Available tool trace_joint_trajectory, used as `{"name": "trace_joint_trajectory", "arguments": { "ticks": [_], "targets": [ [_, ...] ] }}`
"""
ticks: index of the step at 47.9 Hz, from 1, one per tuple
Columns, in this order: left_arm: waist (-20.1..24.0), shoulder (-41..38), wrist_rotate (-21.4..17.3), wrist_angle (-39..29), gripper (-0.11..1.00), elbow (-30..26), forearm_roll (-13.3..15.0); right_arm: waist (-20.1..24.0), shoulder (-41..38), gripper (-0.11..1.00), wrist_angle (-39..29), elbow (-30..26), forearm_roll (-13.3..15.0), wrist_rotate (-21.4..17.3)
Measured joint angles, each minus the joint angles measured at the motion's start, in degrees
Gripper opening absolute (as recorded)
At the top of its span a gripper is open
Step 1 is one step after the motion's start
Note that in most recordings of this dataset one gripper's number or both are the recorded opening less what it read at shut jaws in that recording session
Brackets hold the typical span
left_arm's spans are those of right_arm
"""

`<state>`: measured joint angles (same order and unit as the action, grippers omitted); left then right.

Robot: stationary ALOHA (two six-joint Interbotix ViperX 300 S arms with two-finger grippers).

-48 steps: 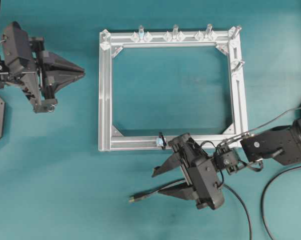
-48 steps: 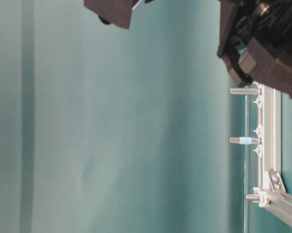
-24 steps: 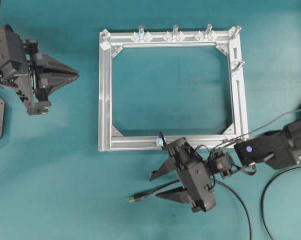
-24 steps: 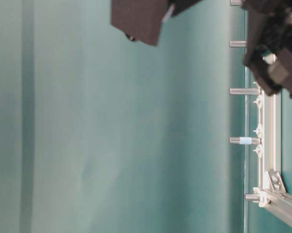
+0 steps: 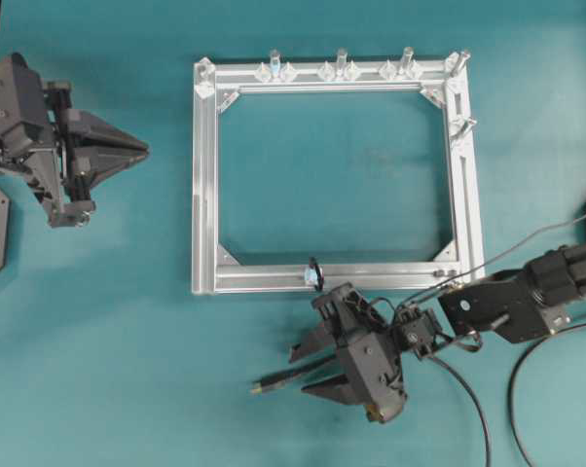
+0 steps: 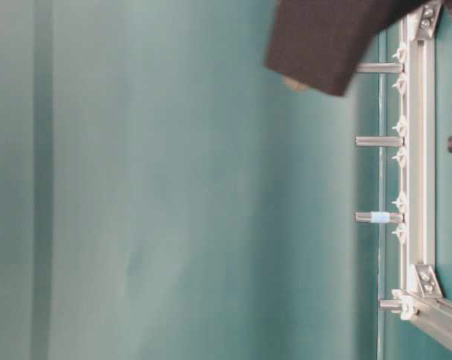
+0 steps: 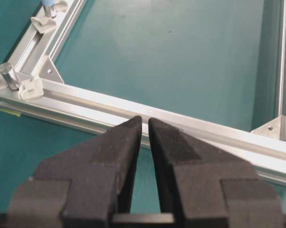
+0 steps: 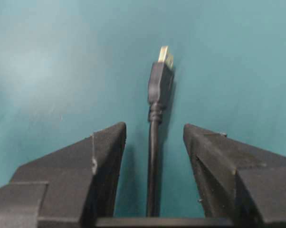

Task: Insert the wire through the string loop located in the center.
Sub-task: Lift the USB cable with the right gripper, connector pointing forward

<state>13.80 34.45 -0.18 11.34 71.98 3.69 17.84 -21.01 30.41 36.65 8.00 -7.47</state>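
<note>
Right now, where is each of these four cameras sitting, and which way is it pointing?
Overhead: above the table, looking straight down on the frame, string loop, wire and both arms.
Table-level: low beside the table, picture turned sideways; sees pegs and a dark blurred piece of an arm.
Left wrist: behind the left gripper, facing the frame; jaws nearly shut.
Right wrist: behind the right gripper, jaws open astride the wire.
Shared: overhead and right wrist both show the wire's gold plug.

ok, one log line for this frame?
right gripper: open, straddling wire | left gripper: nearly shut, empty | string loop: unthreaded
</note>
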Motion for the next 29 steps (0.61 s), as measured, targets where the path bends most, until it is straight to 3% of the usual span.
{"name": "trace_joint_trajectory", "arguments": {
  "ticks": [18,22,29],
  "targets": [
    [-1.58,1.14,0.00,-1.05,0.18,0.00,0.00,0.00,-1.67,0.53,-0.53,-0.09,0.00,-0.09],
    [-1.93,1.14,0.09,-1.14,0.18,0.00,0.00,0.09,-1.67,0.43,-1.05,0.00,0.00,-0.09],
    [-2.11,1.14,0.09,-1.14,0.17,0.00,0.00,0.62,-1.67,0.11,-2.29,0.00,0.09,0.00]
  ]
}}
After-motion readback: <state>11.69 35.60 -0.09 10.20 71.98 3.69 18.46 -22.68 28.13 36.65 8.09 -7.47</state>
